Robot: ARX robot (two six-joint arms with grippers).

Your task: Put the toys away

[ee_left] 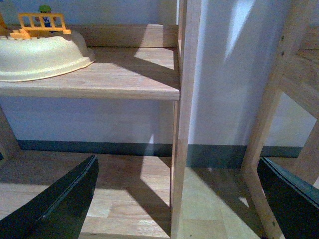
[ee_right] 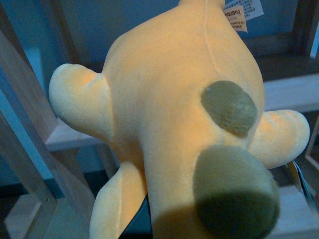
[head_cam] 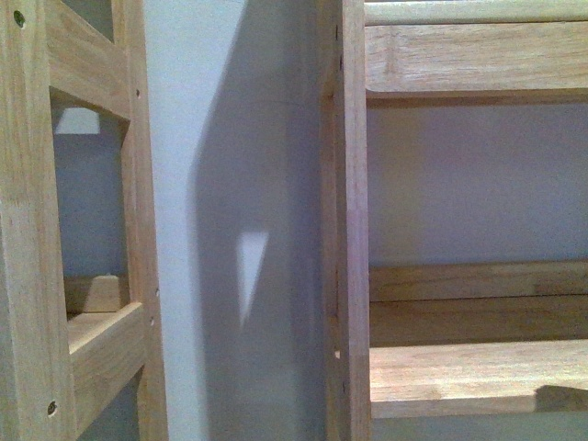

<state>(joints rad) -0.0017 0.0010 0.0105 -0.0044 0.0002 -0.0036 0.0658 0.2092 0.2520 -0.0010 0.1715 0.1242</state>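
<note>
In the right wrist view an orange-yellow plush toy (ee_right: 169,109) fills most of the picture. It has stubby limbs, grey-green round patches and a white label at its far end. My right gripper is shut on the plush toy; the jaws are almost wholly hidden behind it. In the left wrist view my left gripper (ee_left: 179,199) is open and empty, its dark fingers (ee_left: 55,204) wide apart above the wooden floor, with a shelf post (ee_left: 182,119) between them. Neither gripper shows in the front view.
Wooden shelf uprights (head_cam: 354,220) and shelf boards (head_cam: 478,372) stand close before a pale wall (head_cam: 230,184). In the left wrist view a cream bowl-shaped item (ee_left: 40,55) with an orange plastic fence toy (ee_left: 42,22) sits on a shelf board (ee_left: 124,79).
</note>
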